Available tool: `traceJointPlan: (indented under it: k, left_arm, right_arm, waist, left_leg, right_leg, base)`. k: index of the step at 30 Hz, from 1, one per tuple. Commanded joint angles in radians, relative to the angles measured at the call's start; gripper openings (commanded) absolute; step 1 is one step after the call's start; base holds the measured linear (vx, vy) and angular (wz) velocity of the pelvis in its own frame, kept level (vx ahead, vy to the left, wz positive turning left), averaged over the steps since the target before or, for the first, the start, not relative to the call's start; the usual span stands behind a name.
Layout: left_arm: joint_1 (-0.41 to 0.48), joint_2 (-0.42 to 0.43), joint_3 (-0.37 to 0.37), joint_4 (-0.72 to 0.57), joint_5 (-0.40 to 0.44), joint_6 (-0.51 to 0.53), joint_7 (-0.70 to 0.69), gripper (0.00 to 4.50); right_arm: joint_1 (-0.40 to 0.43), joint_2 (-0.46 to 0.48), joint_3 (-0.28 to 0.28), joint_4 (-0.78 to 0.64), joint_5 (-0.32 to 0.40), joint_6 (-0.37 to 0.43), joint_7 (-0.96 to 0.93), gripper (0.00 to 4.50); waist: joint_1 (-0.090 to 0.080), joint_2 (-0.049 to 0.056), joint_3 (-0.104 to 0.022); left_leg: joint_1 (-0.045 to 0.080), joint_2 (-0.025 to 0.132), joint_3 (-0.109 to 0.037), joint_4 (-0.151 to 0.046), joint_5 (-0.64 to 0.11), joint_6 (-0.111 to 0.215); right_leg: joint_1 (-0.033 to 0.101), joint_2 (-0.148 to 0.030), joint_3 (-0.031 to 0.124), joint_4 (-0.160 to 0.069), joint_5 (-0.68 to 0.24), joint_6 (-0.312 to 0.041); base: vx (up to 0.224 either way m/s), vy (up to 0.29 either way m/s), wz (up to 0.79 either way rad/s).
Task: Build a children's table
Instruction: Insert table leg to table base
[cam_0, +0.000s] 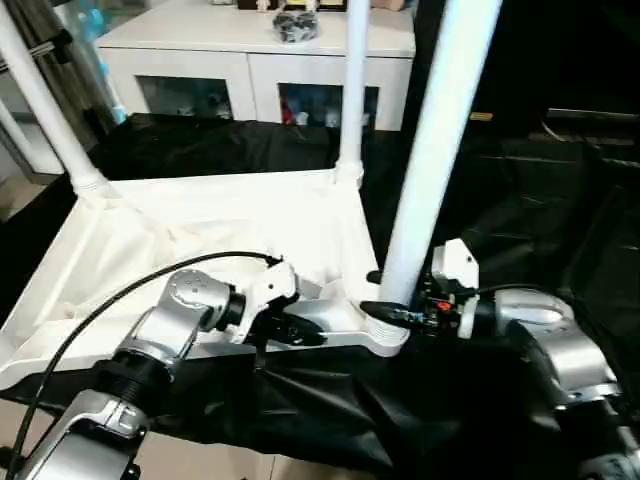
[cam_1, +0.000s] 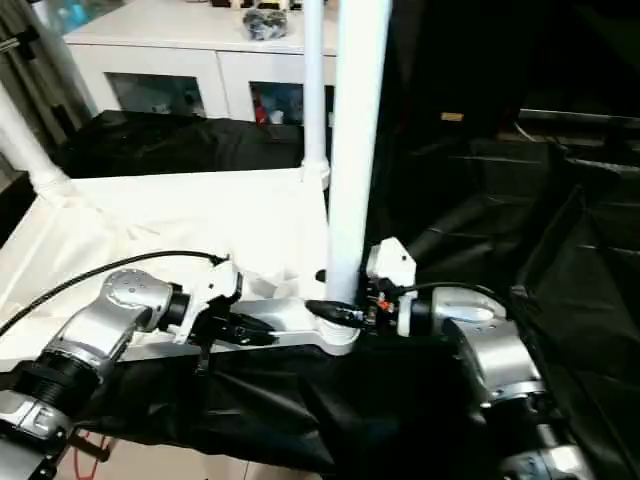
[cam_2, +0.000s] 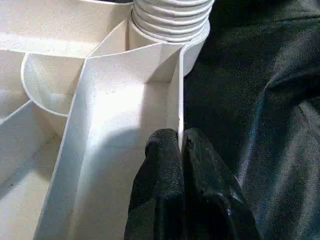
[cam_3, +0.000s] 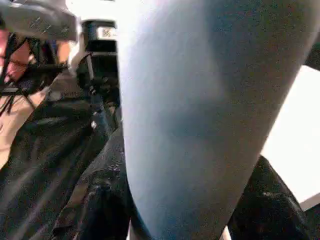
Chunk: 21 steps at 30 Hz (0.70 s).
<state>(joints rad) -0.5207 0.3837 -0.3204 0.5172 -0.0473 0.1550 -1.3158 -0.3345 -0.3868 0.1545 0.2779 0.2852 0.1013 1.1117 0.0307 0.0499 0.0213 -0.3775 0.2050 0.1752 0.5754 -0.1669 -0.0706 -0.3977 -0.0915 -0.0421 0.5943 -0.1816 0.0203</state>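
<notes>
— Where is the tabletop (cam_0: 230, 225) right now?

— Upside down on the black cloth (cam_0: 520, 200) that covers the worktop, ribbed underside facing up. Three legs stand in its corner sockets: the far-left leg (cam_0: 40, 100) leans outward, the far-right leg (cam_0: 353, 90) stands close to upright, and the near-right leg (cam_0: 430, 150) rises from the corner nearest the robot's right arm, tilted a little.

— What is the left claw (cam_2: 181, 150) doing?

— Its two black fingers (cam_2: 160, 170) are pinched nearly together on the thin outer wall of the tabletop, one finger inside the rim and one outside, just short of the ribbed collar at the near-right corner socket (cam_2: 170, 20).

— And the right claw (cam_0: 385, 312)?

— It sits closed around the bottom of the near-right leg, just above the socket. In the right wrist view the white tube fills the space between the two dark fingers (cam_3: 95, 210), which press against it on either side — so it has hold of that leg.

— Anything behind the work?

— A white cabinet (cam_0: 250, 60) with glass doors stands beyond the cloth, with some small items on top that are too blurred to name
</notes>
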Motion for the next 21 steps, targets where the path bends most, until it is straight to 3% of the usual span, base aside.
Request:
traceJointPlan:
  k: [1,2,4,6,9,13,14,15,16,17,19,20,21]
  left_arm:
    - [-0.020,-0.034,0.017,-0.030,-0.039,-0.004,0.017,0.00]
    - [-0.029,-0.046,0.025,-0.018,-0.031,0.003,0.055,0.00]
    - [-0.042,-0.059,0.032,-0.002,-0.017,0.015,0.103,0.00]
    - [-0.063,-0.080,0.043,0.024,0.001,0.028,0.168,0.00]
    - [-0.089,-0.106,0.051,0.045,0.018,0.045,0.236,0.00]
    - [-0.156,-0.182,0.080,0.099,0.067,0.072,0.455,0.00]
    - [-0.159,-0.190,0.082,0.101,0.070,0.069,0.473,0.00]
    - [-0.159,-0.191,0.076,0.100,0.077,0.058,0.479,0.00]
    - [-0.146,-0.182,0.060,0.082,0.083,0.035,0.454,0.00]
    - [-0.134,-0.175,0.049,0.064,0.087,0.013,0.434,0.00]
    - [-0.111,-0.158,0.041,0.029,0.082,-0.009,0.401,0.00]
    - [-0.101,-0.150,0.040,0.011,0.076,-0.017,0.382,0.00]
    - [-0.097,-0.148,0.041,0.005,0.074,-0.017,0.379,0.00]
  right_arm:
    - [0.018,0.034,0.036,0.154,-0.080,0.022,-0.117,1.88]
    - [0.001,0.052,0.023,0.194,-0.097,0.010,-0.173,1.88]
    - [-0.013,0.068,0.013,0.226,-0.110,0.001,-0.220,1.88]
    - [-0.035,0.092,0.002,0.277,-0.135,-0.013,-0.297,1.88]
    - [-0.061,0.121,-0.011,0.332,-0.155,-0.026,-0.389,1.88]
    - [-0.092,0.200,-0.062,0.396,-0.137,-0.045,-0.526,1.88]
    - [-0.091,0.209,-0.067,0.395,-0.132,-0.048,-0.535,1.88]
    - [-0.090,0.214,-0.069,0.394,-0.131,-0.054,-0.540,1.88]
    - [-0.086,0.220,-0.078,0.382,-0.120,-0.062,-0.535,1.88]
    - [-0.083,0.223,-0.087,0.372,-0.110,-0.069,-0.531,1.88]
    - [-0.078,0.224,-0.100,0.350,-0.091,-0.076,-0.520,1.88]
    - [-0.077,0.223,-0.105,0.340,-0.083,-0.077,-0.516,1.88]
    - [-0.077,0.223,-0.107,0.338,-0.081,-0.077,-0.514,1.88]
  waist:
    - [0.001,-0.005,-0.037]
    - [-0.005,-0.008,-0.033]
    - [-0.005,-0.011,-0.030]
    - [-0.005,-0.009,-0.028]
    - [-0.008,-0.010,-0.025]
    - [-0.010,-0.006,-0.023]
    - [-0.009,-0.001,-0.024]
    - [-0.009,-0.006,-0.023]
    - [-0.008,0.004,-0.023]
    - [-0.011,0.006,-0.025]
    - [-0.010,0.002,-0.029]
    - [-0.007,0.003,-0.031]
    - [-0.007,0.003,-0.031]
  left_leg:
    - [0.011,0.015,-0.001,-0.078,-0.375,0.017]
    - [0.011,0.013,-0.006,-0.082,-0.411,-0.003]
    - [0.019,0.012,-0.008,-0.082,-0.452,-0.014]
    - [0.028,0.011,-0.008,-0.079,-0.484,-0.026]
    - [0.030,0.009,-0.013,-0.081,-0.513,-0.035]
    - [0.035,0.008,-0.017,-0.084,-0.551,-0.032]
    - [0.037,0.008,-0.017,-0.084,-0.555,-0.032]
    - [0.035,0.007,-0.018,-0.086,-0.560,-0.023]
    - [0.031,0.007,-0.020,-0.089,-0.559,-0.023]
    - [0.026,0.008,-0.022,-0.091,-0.561,-0.019]
    - [0.020,0.010,-0.022,-0.094,-0.540,-0.013]
    - [0.019,0.012,-0.016,-0.095,-0.507,-0.004]
    - [0.019,0.012,-0.016,-0.095,-0.507,-0.004]
  right_leg:
    - [0.034,-0.036,0.022,-0.079,-0.302,-0.232]
    - [0.032,-0.038,0.019,-0.085,-0.391,-0.205]
    - [0.025,-0.038,0.019,-0.096,-0.478,-0.174]
    - [0.014,-0.038,0.019,-0.106,-0.539,-0.152]
    - [0.011,-0.038,0.014,-0.113,-0.581,-0.129]
    - [0.008,-0.034,0.006,-0.122,-0.590,-0.114]
    - [0.009,-0.035,0.004,-0.124,-0.584,-0.113]
    - [0.011,-0.034,0.002,-0.127,-0.580,-0.110]
    - [0.014,-0.036,0.002,-0.125,-0.575,-0.110]
    - [0.018,-0.036,0.002,-0.125,-0.560,-0.108]
    - [0.024,-0.038,0.005,-0.120,-0.506,-0.122]
    - [0.024,-0.037,0.010,-0.115,-0.435,-0.149]
    - [0.024,-0.037,0.010,-0.115,-0.435,-0.149]
  base:
    - [0.000,0.000,0.00]
    - [0.000,0.000,0.00]
    - [0.000,0.000,0.00]
    - [0.000,0.000,0.00]
    - [-0.051,0.008,-0.03]
    - [0.000,0.000,0.00]
    - [0.000,0.000,0.00]
    - [0.000,0.000,0.00]
    - [0.000,0.000,0.00]
    - [0.000,0.000,0.00]
    - [0.000,0.000,0.00]
    - [0.000,0.000,0.00]
    - [0.000,0.000,0.00]
